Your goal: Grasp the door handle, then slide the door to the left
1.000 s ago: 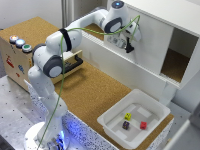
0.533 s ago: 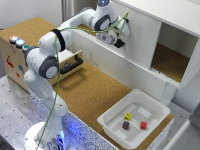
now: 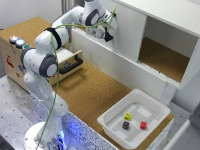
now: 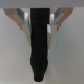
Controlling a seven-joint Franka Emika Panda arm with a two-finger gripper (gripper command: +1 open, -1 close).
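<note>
The door is a plain white panel on the white cabinet, standing at the exterior view's left part of the cabinet front. Its black upright handle is mostly covered by my gripper, which is shut on it. In the wrist view the door handle is a thick black bar running between my two fingers, which press its sides, with the white door behind it. To the door's right, the cabinet stands open, showing a cork floor inside.
A white tray with three small coloured cubes sits on the cork table in front. A wooden drawer with a black handle stands pulled out beside my arm. A wooden box with coloured buttons is at the left.
My gripper has moved to the exterior view's left with the handle in it. The door slid left with it, and the open gap on the cabinet's right grew wider.
</note>
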